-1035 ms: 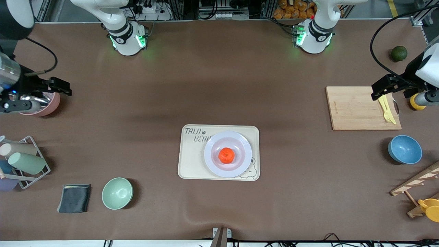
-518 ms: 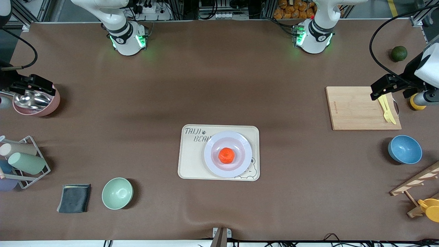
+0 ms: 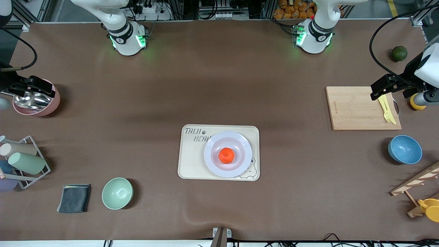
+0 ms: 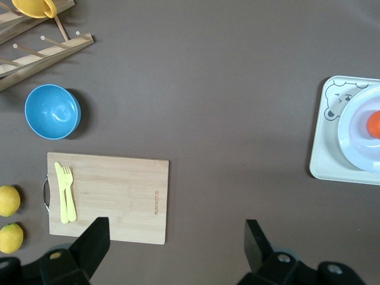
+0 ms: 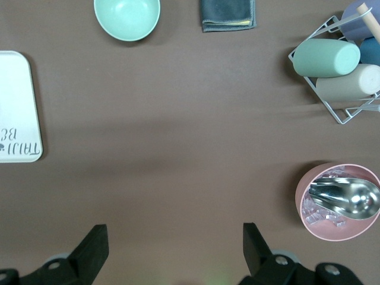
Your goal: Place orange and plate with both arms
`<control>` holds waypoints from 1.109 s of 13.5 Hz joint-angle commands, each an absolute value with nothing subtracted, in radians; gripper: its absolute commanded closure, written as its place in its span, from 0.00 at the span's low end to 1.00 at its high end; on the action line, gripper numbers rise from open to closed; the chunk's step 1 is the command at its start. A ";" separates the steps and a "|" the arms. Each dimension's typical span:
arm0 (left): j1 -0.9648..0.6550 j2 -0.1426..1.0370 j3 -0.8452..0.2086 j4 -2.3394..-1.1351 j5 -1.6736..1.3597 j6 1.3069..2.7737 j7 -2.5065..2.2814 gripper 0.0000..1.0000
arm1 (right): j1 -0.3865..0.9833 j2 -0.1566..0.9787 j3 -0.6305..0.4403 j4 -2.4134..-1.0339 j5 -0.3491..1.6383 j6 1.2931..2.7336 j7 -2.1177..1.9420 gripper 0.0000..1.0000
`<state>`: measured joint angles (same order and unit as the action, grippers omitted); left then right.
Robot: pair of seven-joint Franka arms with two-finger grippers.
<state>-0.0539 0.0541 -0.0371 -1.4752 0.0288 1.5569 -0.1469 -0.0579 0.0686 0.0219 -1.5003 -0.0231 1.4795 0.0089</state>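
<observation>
Orange (image 3: 226, 155) on plate (image 3: 228, 138), brown table (image 3: 219, 85)

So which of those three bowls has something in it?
The pink bowl at the right arm's end of the table: a shiny metal scoop lies in it. The green bowl and blue bowl hold nothing.
</observation>
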 commanded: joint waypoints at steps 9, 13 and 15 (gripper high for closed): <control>-0.052 0.048 -0.038 -1.474 0.031 1.557 -0.127 0.00 | -0.089 0.057 0.041 -1.517 -0.028 1.493 0.021 0.00; -0.052 0.048 -0.038 -1.473 0.031 1.557 -0.126 0.00 | -0.091 0.055 0.041 -1.517 -0.034 1.486 0.020 0.00; -0.049 0.048 -0.038 -1.470 0.031 1.557 -0.129 0.00 | -0.084 0.057 0.041 -1.519 -0.040 1.491 0.021 0.00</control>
<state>-0.0536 0.0541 -0.0371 -1.4749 0.0288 1.5569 -0.1469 -0.0711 0.0687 0.0232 -1.5089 -0.0232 1.4879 0.0090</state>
